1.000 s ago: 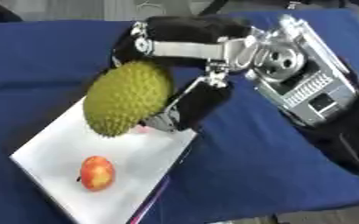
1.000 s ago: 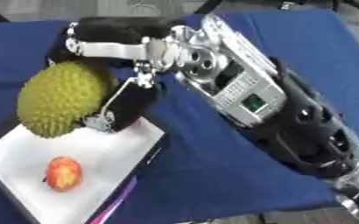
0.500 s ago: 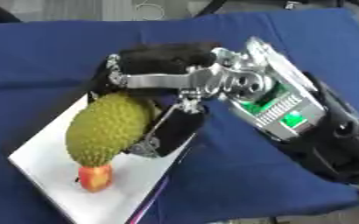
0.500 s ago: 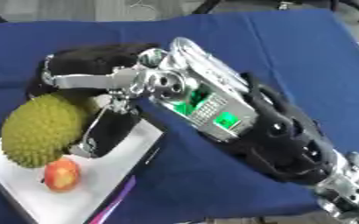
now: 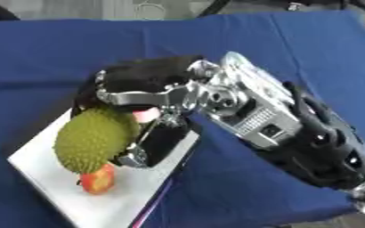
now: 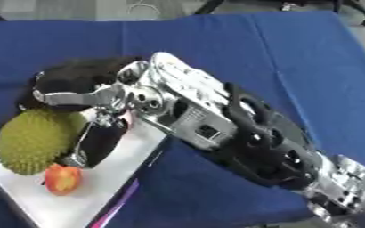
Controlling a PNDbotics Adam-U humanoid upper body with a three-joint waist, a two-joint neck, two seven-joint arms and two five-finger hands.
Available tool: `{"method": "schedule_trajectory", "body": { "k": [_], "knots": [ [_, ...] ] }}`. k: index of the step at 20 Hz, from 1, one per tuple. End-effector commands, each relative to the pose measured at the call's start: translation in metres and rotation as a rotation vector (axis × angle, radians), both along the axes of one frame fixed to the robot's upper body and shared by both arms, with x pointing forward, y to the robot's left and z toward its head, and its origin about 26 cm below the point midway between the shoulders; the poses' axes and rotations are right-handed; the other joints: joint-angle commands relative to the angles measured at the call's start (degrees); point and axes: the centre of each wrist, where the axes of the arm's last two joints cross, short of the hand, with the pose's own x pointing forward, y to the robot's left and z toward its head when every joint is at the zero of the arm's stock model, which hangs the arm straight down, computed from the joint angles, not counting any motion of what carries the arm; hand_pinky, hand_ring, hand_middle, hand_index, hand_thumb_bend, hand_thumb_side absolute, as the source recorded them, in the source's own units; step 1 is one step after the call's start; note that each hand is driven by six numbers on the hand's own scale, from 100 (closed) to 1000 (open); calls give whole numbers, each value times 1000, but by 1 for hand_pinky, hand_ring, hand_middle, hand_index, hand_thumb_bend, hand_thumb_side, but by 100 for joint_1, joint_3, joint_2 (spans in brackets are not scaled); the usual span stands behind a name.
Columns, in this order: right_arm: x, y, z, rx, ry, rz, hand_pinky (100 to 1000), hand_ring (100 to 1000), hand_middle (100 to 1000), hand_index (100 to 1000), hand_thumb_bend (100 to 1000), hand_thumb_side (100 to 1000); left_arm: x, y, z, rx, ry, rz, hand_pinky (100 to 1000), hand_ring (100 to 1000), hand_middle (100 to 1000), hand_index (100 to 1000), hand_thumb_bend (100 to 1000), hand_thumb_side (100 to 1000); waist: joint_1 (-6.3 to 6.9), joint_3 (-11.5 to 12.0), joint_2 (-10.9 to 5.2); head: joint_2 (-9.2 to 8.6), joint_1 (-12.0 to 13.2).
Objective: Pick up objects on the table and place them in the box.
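The right hand [image 5: 143,95] reaches in from the right and has its fingers and thumb curled round the upper end of a spiky green durian [image 5: 95,139], the thumb [image 5: 156,144] running down the fruit's right flank. The fruit hangs tilted over the white box [image 5: 115,199], a shallow tray-like thing lying askew near the tabletop's near left corner. Its lower end is touching, or all but touching, a small red-orange fruit [image 5: 98,179], perhaps a peach or an apple, that already lies in the box near its near edge. Whether the durian's underside rests on the box floor cannot be told; the hand and fruit hide that line. A thin purple strip [image 6: 122,202] shows along the box's right edge. The blue tablecloth [image 5: 240,49] covers the rest of the tabletop, and no further loose object shows on it in either view. The left hand is not to be seen.

The step in hand appears to be the placing of the durian. What the next move calls for, by my judgement, is to settle the fruit fully on the box floor beside the red one, not on top of it, then to uncurl the fingers and draw the hand up and rightward without dragging the spiky rind along.
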Motion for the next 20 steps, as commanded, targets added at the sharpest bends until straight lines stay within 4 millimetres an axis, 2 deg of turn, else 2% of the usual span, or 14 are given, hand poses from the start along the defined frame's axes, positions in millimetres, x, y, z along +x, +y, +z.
{"method": "schedule_trajectory", "body": {
  "k": [1,4,7,8,9,11,12,16,20],
  "knots": [
    [7,2,-2,-22,-29,-7,883,860,775,833,192,167,-1,0,11,26,-23,2,816,765,672,792,430,561,-43,21,6,-3,-45],
    [12,3,-7,-50,-28,1,905,898,816,865,205,155,-1,1,10,24,-22,4,817,765,672,792,430,562,-44,29,12,-3,-51],
    [14,2,-8,-82,-30,18,941,945,851,934,219,100,-2,2,9,19,-20,9,816,765,672,791,431,562,-43,27,12,-3,-53],
    [15,1,-8,-89,-29,22,950,956,859,943,216,117,-2,2,9,18,-20,11,816,765,672,792,430,563,-41,24,12,-3,-51],
    [15,1,-7,-93,-28,25,965,976,873,958,226,198,-2,2,8,19,-19,12,817,765,672,792,430,562,-39,22,13,-3,-49],
    [16,-1,-5,-96,-32,26,985,997,892,981,284,284,-2,3,8,19,-19,14,817,765,672,792,431,561,-33,15,15,-3,-43],
    [16,-2,-4,-95,-36,25,989,1000,896,986,296,290,-2,3,9,19,-21,15,817,765,672,792,430,561,-28,10,17,-3,-35],
    [16,-6,1,-83,-53,14,997,1000,915,1000,359,249,-2,4,8,17,-19,18,817,765,672,792,431,563,-9,-11,25,-3,-20],
    [16,-11,6,-49,-65,-10,993,1000,914,1000,351,220,-2,4,7,15,-17,21,817,766,672,792,430,563,6,-28,22,-3,-34]
  ]
}}
